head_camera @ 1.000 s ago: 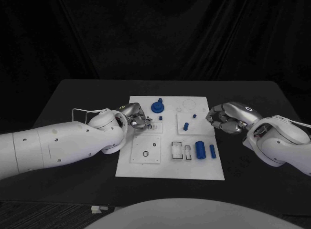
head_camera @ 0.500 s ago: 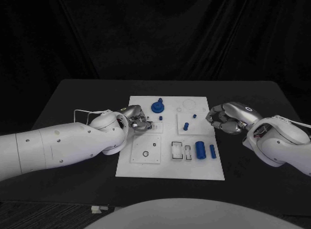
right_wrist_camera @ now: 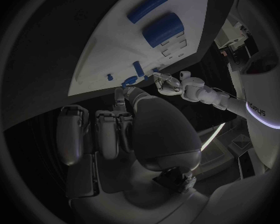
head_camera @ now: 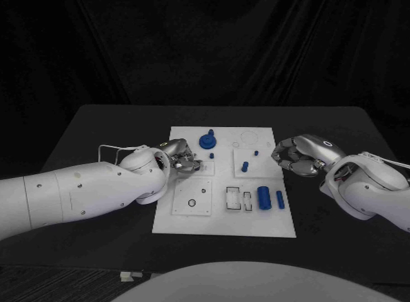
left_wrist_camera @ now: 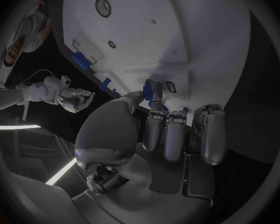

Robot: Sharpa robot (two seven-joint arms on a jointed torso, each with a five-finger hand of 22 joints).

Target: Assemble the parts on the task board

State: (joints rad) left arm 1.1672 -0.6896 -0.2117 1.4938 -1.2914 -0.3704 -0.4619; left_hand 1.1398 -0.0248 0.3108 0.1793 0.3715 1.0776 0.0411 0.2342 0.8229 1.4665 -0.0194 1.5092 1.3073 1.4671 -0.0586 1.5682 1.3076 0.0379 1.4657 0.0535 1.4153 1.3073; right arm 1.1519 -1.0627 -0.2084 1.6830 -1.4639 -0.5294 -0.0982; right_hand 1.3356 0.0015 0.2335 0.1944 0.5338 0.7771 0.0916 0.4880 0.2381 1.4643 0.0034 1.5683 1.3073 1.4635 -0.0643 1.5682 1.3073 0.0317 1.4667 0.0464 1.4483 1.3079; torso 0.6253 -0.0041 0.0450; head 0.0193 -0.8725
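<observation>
Left arm edges slightly farther in over the task board [head_camera: 225,221] | left hand [head_camera: 179,158] pinches a small blue part [left_wrist_camera: 149,91] in its fingers above the board's left side | right hand [head_camera: 298,156] curled, fingers holding nothing, just off the board's right edge | two blue cylinders [head_camera: 271,197] lie on the board's right

A black counter [head_camera: 105,126] stood before a dark curtain [head_camera: 214,50] that hung in folds behind the counter's far edge. Below the counter's near edge lay a strip of striped floor [head_camera: 41,277], and a small pale object [head_camera: 125,275] sat there just beside that edge.
</observation>
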